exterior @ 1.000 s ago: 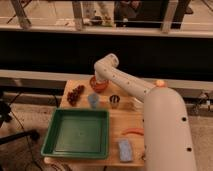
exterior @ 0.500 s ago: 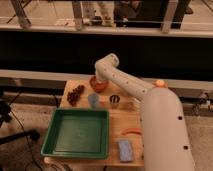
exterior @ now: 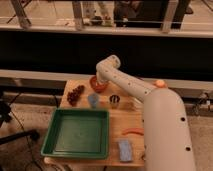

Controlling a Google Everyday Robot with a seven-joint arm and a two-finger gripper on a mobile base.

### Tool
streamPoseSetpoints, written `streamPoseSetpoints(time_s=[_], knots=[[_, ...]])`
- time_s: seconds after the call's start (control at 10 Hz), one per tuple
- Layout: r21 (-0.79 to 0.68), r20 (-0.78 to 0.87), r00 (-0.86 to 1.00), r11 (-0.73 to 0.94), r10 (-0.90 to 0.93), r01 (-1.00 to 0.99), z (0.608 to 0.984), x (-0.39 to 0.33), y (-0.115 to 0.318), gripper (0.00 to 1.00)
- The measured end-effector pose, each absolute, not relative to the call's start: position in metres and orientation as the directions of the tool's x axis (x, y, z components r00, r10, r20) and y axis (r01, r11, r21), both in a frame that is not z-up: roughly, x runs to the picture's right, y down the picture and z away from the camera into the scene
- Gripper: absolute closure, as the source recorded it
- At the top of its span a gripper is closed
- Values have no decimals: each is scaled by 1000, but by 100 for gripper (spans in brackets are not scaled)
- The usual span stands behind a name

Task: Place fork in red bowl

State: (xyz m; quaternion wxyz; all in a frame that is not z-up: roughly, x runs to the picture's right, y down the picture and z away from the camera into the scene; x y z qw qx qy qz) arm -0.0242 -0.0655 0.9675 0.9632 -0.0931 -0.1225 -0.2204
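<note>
The small orange-red bowl (exterior: pixel 97 84) sits at the far edge of the wooden table (exterior: pixel 117 120), right of the dark grape bunch (exterior: pixel 75 94). My white arm reaches from the lower right across the table, and its gripper (exterior: pixel 101 80) hangs directly over the bowl, hidden behind the wrist. The fork is not visible.
A large green tray (exterior: pixel 77 133) fills the near left. A small blue cup (exterior: pixel 93 100) and a small metal cup (exterior: pixel 115 100) stand mid-table. An orange carrot-like item (exterior: pixel 133 132) and a blue sponge (exterior: pixel 125 150) lie near the front right. A light railing runs behind.
The arm has held almost the same pose over the bowl; no clear movement of any object.
</note>
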Motion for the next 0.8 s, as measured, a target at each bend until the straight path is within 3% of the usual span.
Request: streamPoseSetpoints(time_s=[0.3,0.5,0.6,0.8], knots=[[-129,279,872,884,-402,449,962,-22,-55,83],[-131,280,872,883,-402,450,958,-19,-47,80],[-131,281,870,882,-404,452,961,-19,-49,70],[-131,282,869,880,-408,456,967,-18,-53,69]])
